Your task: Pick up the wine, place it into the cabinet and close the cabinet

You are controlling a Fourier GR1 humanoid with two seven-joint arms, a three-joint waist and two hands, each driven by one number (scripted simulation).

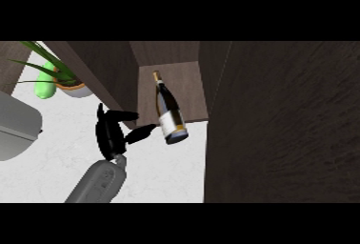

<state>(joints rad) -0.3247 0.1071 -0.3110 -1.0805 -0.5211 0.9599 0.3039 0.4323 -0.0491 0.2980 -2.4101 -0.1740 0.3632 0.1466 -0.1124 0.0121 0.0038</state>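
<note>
The wine bottle (169, 110) is dark glass with a white label and a gold-foil neck. It lies on its side on the open cabinet's shelf (191, 90), neck pointing toward the back, with its base sticking out past the shelf's front edge. My left hand (110, 133) is just left of the bottle's base, open, fingers spread; its thumb (141, 134) points at the bottle with a small gap between them. The hand holds nothing. The right hand does not show.
The cabinet's wide dark wooden door (281, 124) stands open and fills the right side. A second dark panel (105, 71) is at the left. A potted plant (69, 85), a green object (45, 86) and a grey appliance (15, 128) sit on the white counter (162, 176).
</note>
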